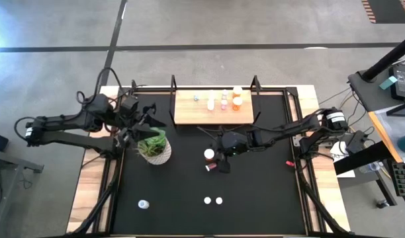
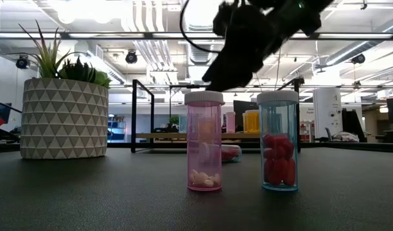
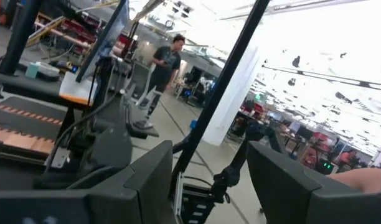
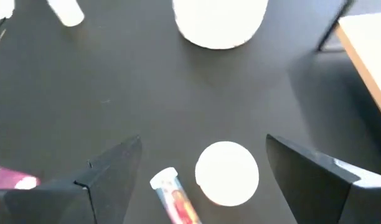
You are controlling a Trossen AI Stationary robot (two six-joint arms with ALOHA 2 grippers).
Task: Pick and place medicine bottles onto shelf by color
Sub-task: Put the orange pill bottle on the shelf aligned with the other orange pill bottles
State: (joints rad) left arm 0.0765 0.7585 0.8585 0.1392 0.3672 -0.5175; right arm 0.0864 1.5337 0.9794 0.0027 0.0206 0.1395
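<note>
My right gripper (image 1: 216,157) (image 4: 203,149) is open above the middle of the black table. Its fingers stand on either side of an upright bottle with a white cap (image 4: 226,173) (image 1: 209,154) without touching it. A small pink-red bottle (image 4: 174,200) (image 1: 211,167) lies on its side next to it. The light-wood shelf (image 1: 189,114) at the table's far edge carries several bottles, white, pink and orange (image 1: 237,100). Two upright bottles (image 1: 213,199) stand near the front; the low view shows them as a pink one (image 2: 204,142) and a clear one with red pills (image 2: 278,141). My left gripper (image 1: 140,124) (image 3: 209,180) is open and empty, beside the plant.
A green plant in a white patterned pot (image 1: 155,149) (image 2: 64,119) stands left of centre, close to my left gripper. A lone bottle (image 1: 143,204) stands at the front left. A person (image 3: 165,62) walks in the room beyond the table.
</note>
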